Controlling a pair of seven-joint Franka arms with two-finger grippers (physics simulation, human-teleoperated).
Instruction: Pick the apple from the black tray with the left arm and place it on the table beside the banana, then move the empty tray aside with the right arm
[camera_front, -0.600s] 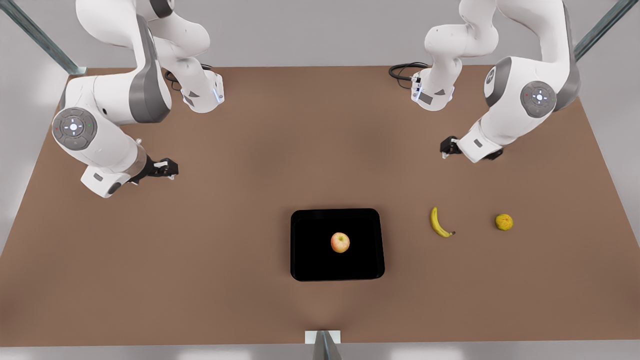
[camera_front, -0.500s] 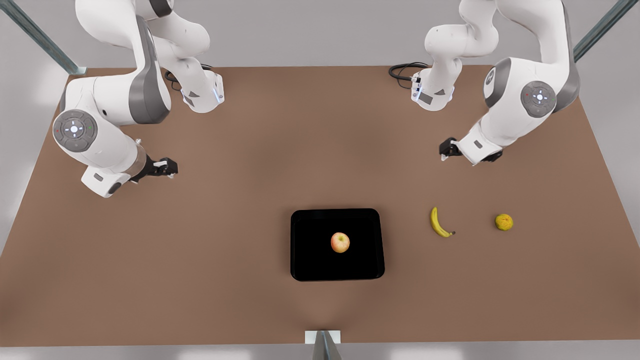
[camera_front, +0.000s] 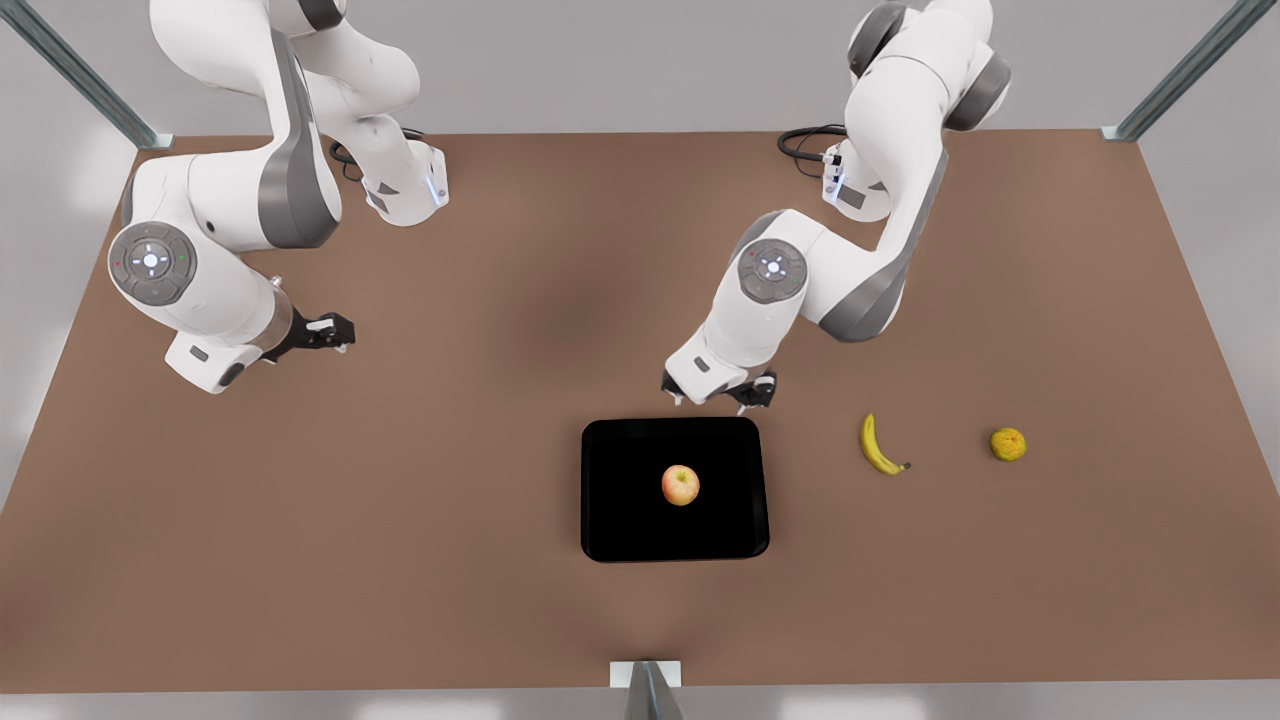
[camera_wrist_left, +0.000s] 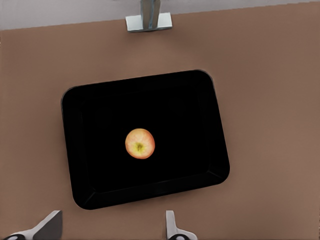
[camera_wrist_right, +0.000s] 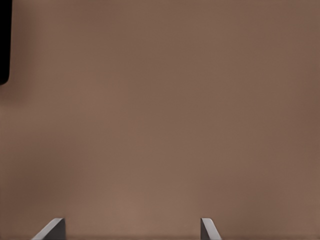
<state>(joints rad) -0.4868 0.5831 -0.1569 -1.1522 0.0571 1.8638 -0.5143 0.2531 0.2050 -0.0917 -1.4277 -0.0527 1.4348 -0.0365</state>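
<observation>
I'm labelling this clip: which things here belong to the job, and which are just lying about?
Job: apple; black tray holding it; banana; table; left gripper, open, by the tray's far edge; right gripper, open, waiting at the front view's left.
Lying about: citrus fruit beyond the banana.

table (camera_front: 400, 500): tray (camera_front: 610, 530), banana (camera_front: 877, 446), citrus (camera_front: 1008, 444)

A bumpy yellow-orange citrus fruit (camera_front: 1008, 444), perhaps a small orange, lies alone. Black cables (camera_front: 805, 142) coil far behind it. A pale metal bracket (camera_front: 646, 674) sits at the near edge, well off toward the front view's left of the citrus.
</observation>
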